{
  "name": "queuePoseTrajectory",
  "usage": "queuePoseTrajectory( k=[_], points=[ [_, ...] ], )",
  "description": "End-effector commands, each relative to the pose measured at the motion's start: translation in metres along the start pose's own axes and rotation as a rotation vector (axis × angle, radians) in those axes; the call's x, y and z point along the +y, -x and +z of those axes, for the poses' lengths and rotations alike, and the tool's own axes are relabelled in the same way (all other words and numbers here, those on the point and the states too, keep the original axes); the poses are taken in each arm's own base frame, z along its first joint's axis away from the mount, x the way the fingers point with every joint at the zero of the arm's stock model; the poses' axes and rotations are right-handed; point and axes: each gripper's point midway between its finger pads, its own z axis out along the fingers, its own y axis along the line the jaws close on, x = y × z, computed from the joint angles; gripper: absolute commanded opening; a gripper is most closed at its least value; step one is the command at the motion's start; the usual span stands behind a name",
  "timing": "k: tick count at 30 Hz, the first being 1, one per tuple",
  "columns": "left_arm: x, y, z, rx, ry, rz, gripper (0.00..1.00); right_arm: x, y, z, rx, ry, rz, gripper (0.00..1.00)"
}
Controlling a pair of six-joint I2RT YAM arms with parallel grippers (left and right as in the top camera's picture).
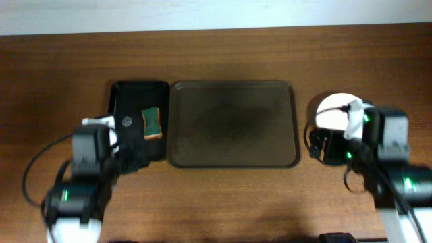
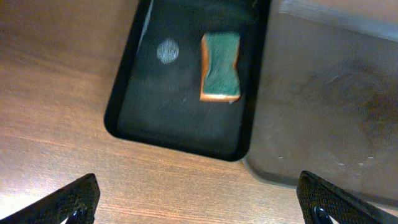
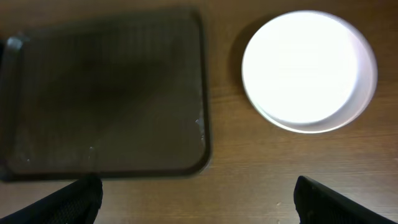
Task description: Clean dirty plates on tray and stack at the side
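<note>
The big brown tray (image 1: 233, 123) lies in the middle of the table with nothing on it; it also shows in the left wrist view (image 2: 329, 106) and the right wrist view (image 3: 106, 93). A white plate (image 1: 332, 108) sits on the table right of the tray, partly under my right arm; in the right wrist view (image 3: 309, 71) it looks clean. A green and orange sponge (image 1: 153, 123) lies in a small black tray (image 1: 135, 94), seen too in the left wrist view (image 2: 220, 66). My left gripper (image 2: 199, 205) is open over bare table in front of the black tray. My right gripper (image 3: 199, 202) is open, empty, near the plate.
The small black tray (image 2: 174, 130) sits against the brown tray's left side. A pale round mark (image 2: 167, 51) shows inside it beside the sponge. Bare wooden table lies along the front and far left and right.
</note>
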Motion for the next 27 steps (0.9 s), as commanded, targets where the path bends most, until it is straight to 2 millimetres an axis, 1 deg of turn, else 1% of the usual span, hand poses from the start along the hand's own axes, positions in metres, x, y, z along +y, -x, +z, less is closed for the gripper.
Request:
queuePoseTrajectory(
  k=[1, 5, 8, 12, 16, 18, 20, 23, 26, 27],
  points=[
    [-0.001, 0.002, -0.032, -0.138, -0.04, 0.009, 1.0, -0.004, 0.001, -0.021, -0.089, -0.021, -0.016, 0.99],
    [-0.001, 0.006, -0.056, -0.236, -0.063, 0.004, 1.0, -0.003, 0.002, -0.031, -0.129, -0.015, -0.018, 0.99],
    [0.0, 0.006, -0.063, -0.267, -0.069, 0.003, 1.0, -0.003, 0.002, -0.03, -0.124, -0.016, -0.018, 0.99],
    [0.0, 0.006, -0.063, -0.267, -0.07, 0.003, 0.99, -0.003, 0.002, -0.024, -0.103, -0.019, -0.017, 0.99],
    [0.0, 0.005, -0.063, -0.264, -0.069, 0.003, 1.0, 0.007, 0.0, -0.02, -0.083, 0.01, -0.051, 0.99],
    [0.0, 0.005, -0.063, -0.264, -0.069, 0.003, 1.0, -0.009, 0.001, -0.018, -0.077, -0.09, -0.124, 0.99],
    [0.0, 0.005, -0.063, -0.263, -0.069, 0.003, 1.0, -0.014, 0.001, -0.019, -0.081, -0.116, -0.127, 0.99],
    [0.0, 0.005, -0.063, -0.264, -0.069, 0.003, 0.99, -0.014, 0.001, -0.029, -0.119, -0.112, -0.127, 0.98],
    [0.0, 0.005, -0.063, -0.263, -0.069, 0.003, 1.0, -0.013, 0.003, -0.046, -0.208, -0.1, -0.124, 0.99],
    [0.0, 0.005, -0.063, -0.264, -0.069, 0.003, 1.0, -0.012, 0.004, -0.049, -0.234, -0.097, -0.123, 0.99]
  ],
)
